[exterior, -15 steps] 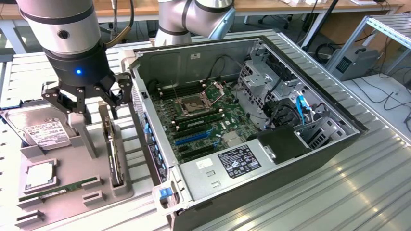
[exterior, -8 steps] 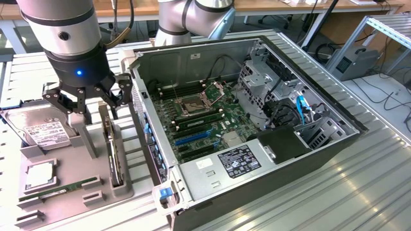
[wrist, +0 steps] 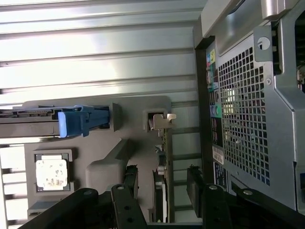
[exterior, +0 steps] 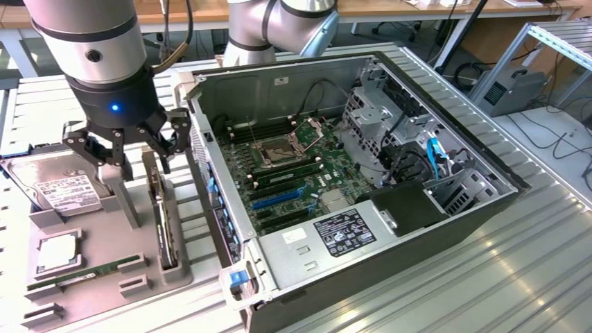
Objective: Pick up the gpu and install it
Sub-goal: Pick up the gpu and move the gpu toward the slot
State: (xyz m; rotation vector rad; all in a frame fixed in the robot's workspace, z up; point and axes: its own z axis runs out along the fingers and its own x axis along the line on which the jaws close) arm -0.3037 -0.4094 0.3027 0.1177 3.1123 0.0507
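The gpu [exterior: 163, 215] stands on edge in a slot of the grey holder tray [exterior: 102, 243], beside the open computer case [exterior: 351, 180]. My gripper [exterior: 134, 156] hangs open just above the gpu's far end, one finger on each side of the card. In the wrist view the gpu [wrist: 160, 188] runs edge-on between the two black fingers [wrist: 126, 193], with its silver bracket [wrist: 162, 121] at the far end. The fingers are apart from the card and nothing is held.
On the holder tray also lie a hard drive [exterior: 55, 191], a CPU [exterior: 57, 253] and a green RAM stick [exterior: 83, 272]. The motherboard [exterior: 287, 177] lies exposed inside the case. The case's rear panel [wrist: 248, 109] stands close beside the gripper.
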